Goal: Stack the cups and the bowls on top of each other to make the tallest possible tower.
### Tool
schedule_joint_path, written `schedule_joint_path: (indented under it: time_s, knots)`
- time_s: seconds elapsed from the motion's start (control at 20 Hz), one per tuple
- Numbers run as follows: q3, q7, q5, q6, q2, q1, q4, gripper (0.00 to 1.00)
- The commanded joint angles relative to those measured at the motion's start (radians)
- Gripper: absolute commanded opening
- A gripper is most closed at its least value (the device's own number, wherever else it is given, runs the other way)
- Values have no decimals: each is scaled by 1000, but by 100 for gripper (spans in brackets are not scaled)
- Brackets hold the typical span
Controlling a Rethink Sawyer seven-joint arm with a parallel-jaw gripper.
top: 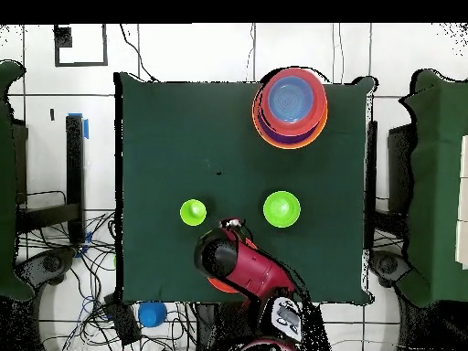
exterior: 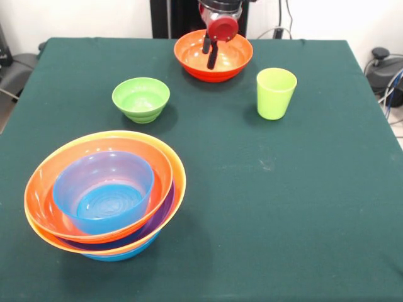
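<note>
A red-orange bowl [exterior: 230, 60] sits on the table at the far middle, just in front of the robot. My gripper [exterior: 210, 55] hangs over its inside, by the near rim. In the overhead view my arm [top: 233, 263] covers nearly all of this bowl [top: 214, 285]. The lime-green cup [exterior: 276, 93] [top: 193, 213] stands upright to the bowl's right. The small lime-green bowl [exterior: 141, 99] [top: 281, 209] sits to its left. The tower [exterior: 104, 195] [top: 290, 105] stands at the near left, with a blue bowl innermost and orange, purple and blue rims around it.
The dark green tablecloth [exterior: 283, 201] covers the whole table. Cables and equipment [exterior: 384, 69] lie off the table's right edge. The robot's pedestal [exterior: 170, 19] stands behind the far edge.
</note>
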Motion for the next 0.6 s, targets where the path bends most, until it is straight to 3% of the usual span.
schedule_joint_path:
  time_s: [0.05,0.3,0.6]
  knots:
    - [128,182,33,-72,77,2,28,100]
    - [81,175,61,-25,58,57,-2,100]
    - [62,147,62,32,41,63,-34,100]
